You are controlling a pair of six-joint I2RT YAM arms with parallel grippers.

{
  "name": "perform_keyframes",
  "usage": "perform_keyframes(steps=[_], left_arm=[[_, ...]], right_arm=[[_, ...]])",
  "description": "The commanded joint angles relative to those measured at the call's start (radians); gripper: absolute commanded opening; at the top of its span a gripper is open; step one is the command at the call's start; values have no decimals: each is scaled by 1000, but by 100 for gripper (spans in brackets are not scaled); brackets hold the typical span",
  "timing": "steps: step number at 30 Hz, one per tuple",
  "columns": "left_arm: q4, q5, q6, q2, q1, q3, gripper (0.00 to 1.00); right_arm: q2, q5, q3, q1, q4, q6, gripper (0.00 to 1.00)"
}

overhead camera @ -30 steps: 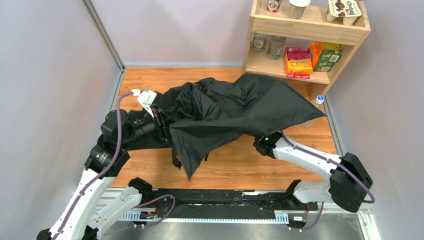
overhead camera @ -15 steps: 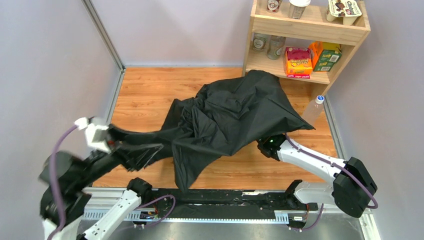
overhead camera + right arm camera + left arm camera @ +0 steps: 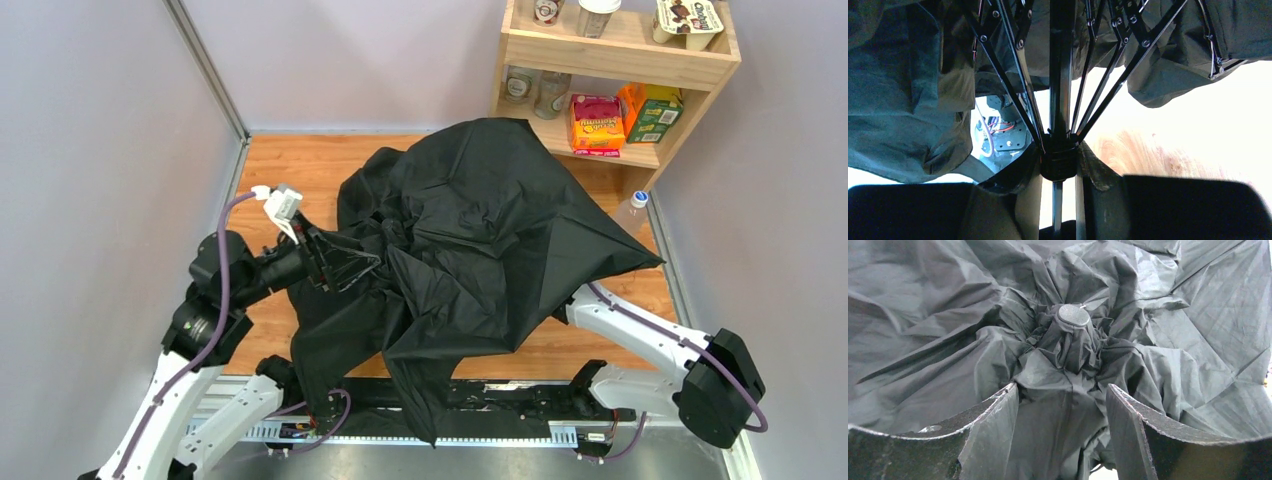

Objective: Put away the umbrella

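Note:
The black umbrella lies half open over the middle of the wooden table, and its fabric droops over the near edge. My left gripper is at its left side. In the left wrist view the gripper has bunched fabric filling the space between its fingers, just below the umbrella's round top cap. My right gripper is hidden under the canopy in the top view. In the right wrist view it is shut on the runner on the shaft, with the ribs fanning out above.
A wooden shelf with boxes, jars and cups stands at the back right. A clear plastic bottle stands by its foot, close to the canopy's right edge. Grey walls close in on the left, back and right.
My left arm swung back to the near left with fabric, then came forward again. The canopy has spread wider and now hangs over the near edge, hiding the right gripper.

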State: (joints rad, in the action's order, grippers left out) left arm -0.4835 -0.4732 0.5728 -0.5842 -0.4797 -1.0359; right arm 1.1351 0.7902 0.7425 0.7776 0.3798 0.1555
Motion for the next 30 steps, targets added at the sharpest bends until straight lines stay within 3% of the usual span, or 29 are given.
perform_keyframes(steps=[1,12,19,24,28,30], left_arm=[[275,-198,70,0,4,37,72],[372,-232,105,-152,3,48,73],[327,-110,113,-213,4,33,69],[353,-58,136,-207,3,53,19],[405,-6,166,-158,3,99,0],[428,28,192,-122,3,126,0]], right_arm=[[20,12,66,2,87,10,0],[80,29,141,69,30,-30,0],[101,7,210,118,-130,-140,0],[103,-22,202,118,-108,-85,0],[91,-124,173,118,-38,50,0],[84,-178,161,118,-4,134,1]])
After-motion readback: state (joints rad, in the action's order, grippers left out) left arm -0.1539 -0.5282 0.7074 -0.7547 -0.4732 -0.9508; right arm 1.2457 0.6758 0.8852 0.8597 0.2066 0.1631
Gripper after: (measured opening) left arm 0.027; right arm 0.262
